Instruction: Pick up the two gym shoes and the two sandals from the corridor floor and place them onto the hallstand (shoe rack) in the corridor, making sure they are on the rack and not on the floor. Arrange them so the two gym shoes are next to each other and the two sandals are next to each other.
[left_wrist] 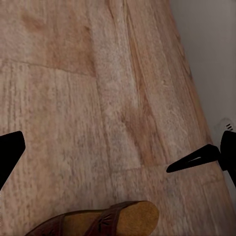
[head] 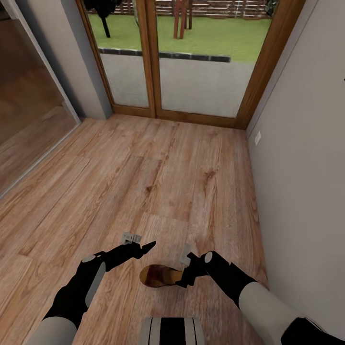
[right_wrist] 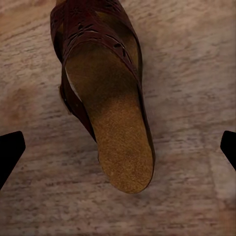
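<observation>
A dark brown sandal point(head: 159, 276) with a tan footbed lies on the wood-plank corridor floor point(head: 158, 182), just ahead of my base. My right gripper point(head: 185, 271) hovers over its right end, open. In the right wrist view the sandal point(right_wrist: 105, 113) lies lengthwise between the wide-spread fingertips point(right_wrist: 10, 150), with nothing gripped. My left gripper point(head: 143, 249) is open just beyond the sandal's left end. The left wrist view shows the sandal point(left_wrist: 105, 220) at the frame's edge, outside the fingers point(left_wrist: 194, 161). The gym shoes and the hallstand are out of view.
Wood-framed glass doors point(head: 191, 72) close the corridor's far end. A grey wall point(head: 306, 167) runs along the right, and a glass panel point(head: 28, 96) stands at the left. Open floor stretches ahead of the grippers.
</observation>
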Robot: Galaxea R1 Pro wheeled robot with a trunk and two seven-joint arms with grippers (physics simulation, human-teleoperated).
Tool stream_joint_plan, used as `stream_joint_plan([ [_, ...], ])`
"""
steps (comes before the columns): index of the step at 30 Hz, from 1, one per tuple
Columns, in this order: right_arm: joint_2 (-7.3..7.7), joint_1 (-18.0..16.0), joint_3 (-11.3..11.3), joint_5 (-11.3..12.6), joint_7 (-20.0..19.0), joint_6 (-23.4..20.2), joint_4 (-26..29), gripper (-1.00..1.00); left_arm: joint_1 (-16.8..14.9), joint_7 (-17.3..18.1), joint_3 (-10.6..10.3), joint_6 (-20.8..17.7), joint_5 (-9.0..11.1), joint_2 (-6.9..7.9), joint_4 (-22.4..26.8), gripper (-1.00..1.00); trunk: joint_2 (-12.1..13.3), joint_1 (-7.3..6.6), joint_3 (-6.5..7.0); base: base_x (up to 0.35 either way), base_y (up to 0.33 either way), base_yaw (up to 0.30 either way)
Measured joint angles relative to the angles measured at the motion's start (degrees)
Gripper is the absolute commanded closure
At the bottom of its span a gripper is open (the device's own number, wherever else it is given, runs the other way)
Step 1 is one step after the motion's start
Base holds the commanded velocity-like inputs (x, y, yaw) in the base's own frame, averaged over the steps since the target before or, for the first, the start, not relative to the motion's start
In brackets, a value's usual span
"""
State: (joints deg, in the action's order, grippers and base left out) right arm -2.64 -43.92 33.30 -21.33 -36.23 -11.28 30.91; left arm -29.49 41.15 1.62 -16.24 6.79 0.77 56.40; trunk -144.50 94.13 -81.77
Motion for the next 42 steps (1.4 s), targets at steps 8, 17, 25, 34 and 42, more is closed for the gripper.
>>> stream_joint_plan([
  [8, 0.0, 0.03, -0.06, -0.01, 0.07, 0.0, -0.03, -1.0, -0.01, 0.0, 0.0, 0.0, -0.01, 0.02, 0.02, -1.0, -0.08, 0.16, -1.4, 0.0, 0.0, 0.0],
  [17, 0.0, 0.04, -0.02, -0.01, 0.08, 0.0, 0.0, -1.0, 0.0, 0.0, 0.0, 0.0, -0.01, 0.02, -0.02, -1.0, -0.2, 0.39, -4.12, 0.0, 0.0, 0.0],
  [25, 0.0, 0.06, -0.07, 0.0, 0.15, 0.0, 0.0, -1.0, 0.02, 0.0, 0.0, 0.0, -0.01, 0.02, 0.02, -1.0, -0.25, 0.49, -5.76, 0.0, 0.0, 0.0],
  [34, 0.0, 0.04, -0.01, 0.0, 0.15, 0.0, 0.0, -1.0, -0.01, 0.0, 0.0, 0.0, 0.01, 0.02, 0.02, -1.0, -0.26, 0.49, -6.32, 0.012, 0.0, 0.0],
  [42, 0.0, 0.04, 0.0, 0.0, 0.13, 0.0, 0.0, -1.0, 0.02, 0.0, 0.07, 0.0, 0.01, 0.02, -0.04, -1.0, -0.26, 0.48, -6.35, 0.148, -0.026, 0.0],
])
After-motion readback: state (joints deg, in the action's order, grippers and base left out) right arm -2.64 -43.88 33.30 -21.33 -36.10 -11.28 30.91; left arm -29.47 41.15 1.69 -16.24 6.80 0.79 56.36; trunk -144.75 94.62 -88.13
